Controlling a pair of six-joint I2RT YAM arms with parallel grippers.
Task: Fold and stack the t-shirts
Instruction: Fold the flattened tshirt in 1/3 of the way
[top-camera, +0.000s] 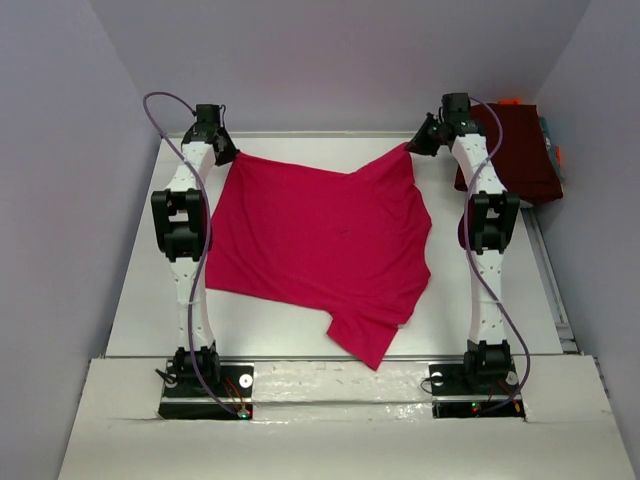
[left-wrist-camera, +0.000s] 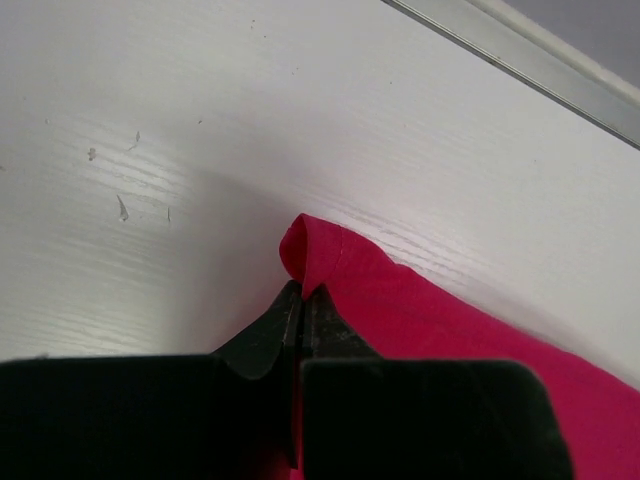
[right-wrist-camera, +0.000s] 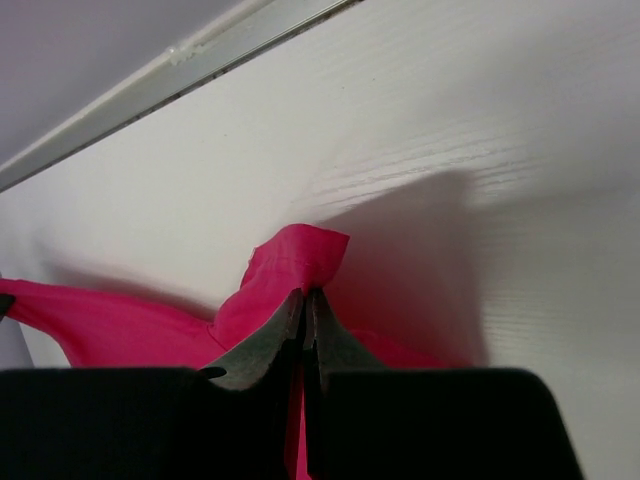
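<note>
**Left end effector (top-camera: 226, 152) and right end effector (top-camera: 416, 147) clamped on a crimson-pink t-shirt (top-camera: 320, 240)**

Left end effector: jaws pressed together on the t-shirt's far left corner, a small fold of cloth poking out past the tips; right end effector: jaws likewise closed on the t-shirt's far right corner, a bunched tab of cloth standing beyond them. The t-shirt lies spread over the middle of the worktop (top-camera: 140, 290), mostly flat; its far edge runs between the two grips and dips a little midway; a flap of cloth trails from its near right side toward the arm bases.

The worktop under the t-shirt is white with a faint wood grain; a few small nicks (left-wrist-camera: 120, 205) mark it just left of the t-shirt's gripped left corner; a metal rail (left-wrist-camera: 520, 60) edges it beyond the t-shirt's far side. Pale lilac-grey walls (top-camera: 350, 60) close in behind the t-shirt and on both sides of it.

Right of the t-shirt's far right corner, past the right arm, sits a dark maroon garment (top-camera: 520, 150), folded; specks of orange and teal show behind it, too small to make out. A purple cable (top-camera: 165, 100) loops out left of the t-shirt along the left arm; another follows the right arm. Nearer than the t-shirt, the base plates (top-camera: 205, 385) carry small green and red lights.
</note>
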